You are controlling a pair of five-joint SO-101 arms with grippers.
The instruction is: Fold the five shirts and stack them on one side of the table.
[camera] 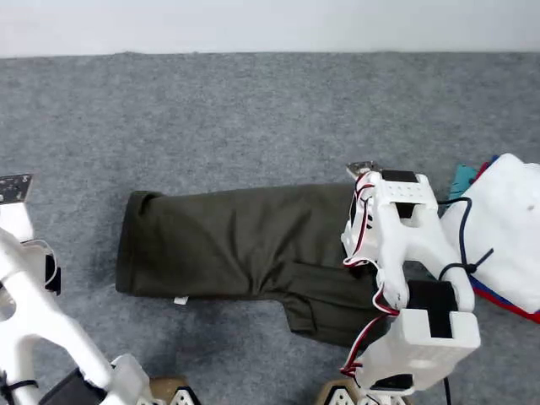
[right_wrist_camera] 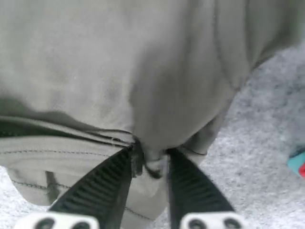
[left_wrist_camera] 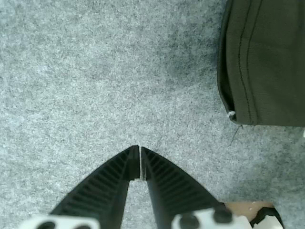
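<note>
The black ribbed fingers (right_wrist_camera: 107,183) of the right gripper (right_wrist_camera: 148,163) stand narrow, nipped on a bunched fold of the dark olive-green cloth shirt (right_wrist_camera: 119,62); the fold sits squarely between the tips, and more of the cloth drapes above and around them, with a stitched hem running close beside one finger. Past that cloth lies the grey felt-like table (right_wrist_camera: 257,157); at the far edge shows a teal and red sliver of the pile of folded shirts (right_wrist_camera: 298,163).

From above, the white right arm (camera: 405,261) stands over the right end of the shirt (camera: 228,240). The shirt lies lengthwise across the middle of the table (camera: 253,110), mostly flat; a flap of it juts toward the arms' side just beside that arm. The pile (camera: 506,219) rests at the table's right edge, white on top with blue, red and teal edges under it; it is just beside the right arm and apart from the olive shirt.

The left gripper (left_wrist_camera: 140,162) has its fingers (left_wrist_camera: 109,183) pressed tip to tip with nothing between them, over bare table (left_wrist_camera: 95,71); a hemmed corner of the shirt (left_wrist_camera: 267,62) lies near but apart from the tips. From above, the white left arm (camera: 34,312) stands at the table's left front, apart from the shirt's left end.
</note>
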